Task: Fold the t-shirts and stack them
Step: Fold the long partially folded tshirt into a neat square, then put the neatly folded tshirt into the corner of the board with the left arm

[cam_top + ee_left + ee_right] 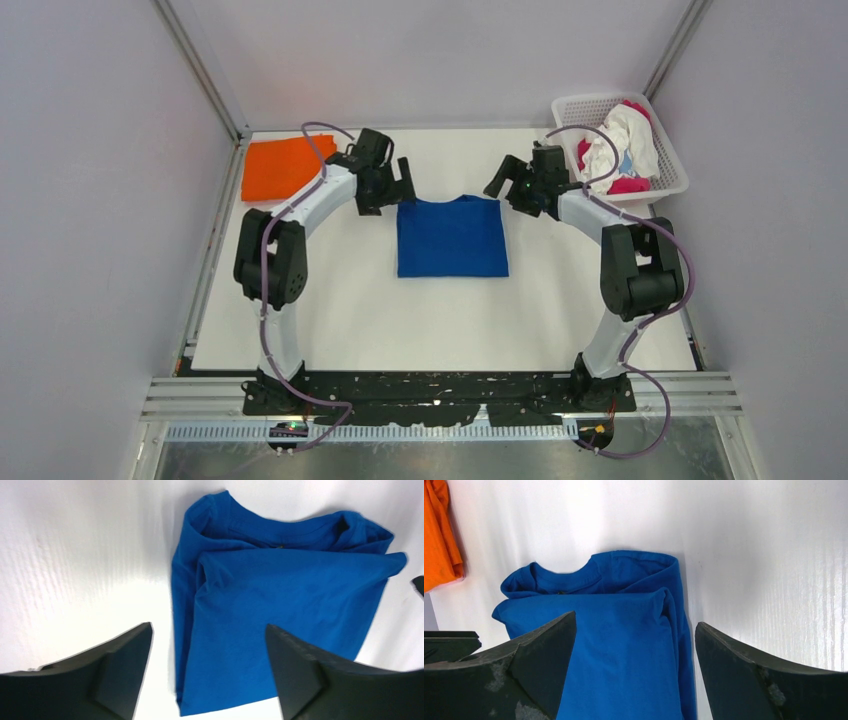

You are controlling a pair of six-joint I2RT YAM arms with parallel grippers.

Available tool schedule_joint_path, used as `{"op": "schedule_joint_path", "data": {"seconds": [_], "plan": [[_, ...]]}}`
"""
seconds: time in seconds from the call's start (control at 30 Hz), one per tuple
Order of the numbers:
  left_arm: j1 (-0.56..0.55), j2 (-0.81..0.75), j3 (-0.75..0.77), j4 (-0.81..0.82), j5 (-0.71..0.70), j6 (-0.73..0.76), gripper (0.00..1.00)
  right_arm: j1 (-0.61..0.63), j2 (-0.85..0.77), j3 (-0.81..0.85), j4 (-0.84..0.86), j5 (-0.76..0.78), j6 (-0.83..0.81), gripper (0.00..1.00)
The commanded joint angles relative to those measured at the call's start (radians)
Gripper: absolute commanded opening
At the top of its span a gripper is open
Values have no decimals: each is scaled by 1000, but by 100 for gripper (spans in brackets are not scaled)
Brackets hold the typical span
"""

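Blue t-shirt (452,238) is laid flat mid table (330,300), collar edge farthest out. That edge is flanked by left gripper (396,190) and right gripper (505,190), both spread wide, nothing held, equally near.

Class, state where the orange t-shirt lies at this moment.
In the top view, the orange t-shirt lies at the far left corner of the table, beside the left arm, apart from the blue t-shirt.

A robotics lab cell: bare pale wall panels (90,200) and aluminium posts (205,75) box in a white table (350,320); a black mounting plate (440,385) spans the frame's bottom.
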Motion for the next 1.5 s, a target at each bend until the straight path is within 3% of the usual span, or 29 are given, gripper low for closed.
{"op": "schedule_joint_path", "data": {"seconds": [0.0,0.3,0.47,0.6,0.97,1.4,1.47], "plan": [[4,-114,-74,43,31,28,100,-3,-79,-31,63,-5,12,95],[3,-118,-236,148,218,30,95,-3,-217,-209,99,-57,10,95],[-1,-61,-240,145,202,15,88,-3,-265,-268,99,-56,5,95],[-7,3,-195,118,170,11,78,-3,-306,-297,99,-55,0,95],[-25,87,-74,49,154,7,70,-3,-375,-330,99,-54,-16,96],[-53,211,170,-175,71,53,37,-6,-404,-337,99,-79,-23,95],[-55,227,205,-203,53,58,36,-8,-408,-339,98,-81,-24,95]]}}
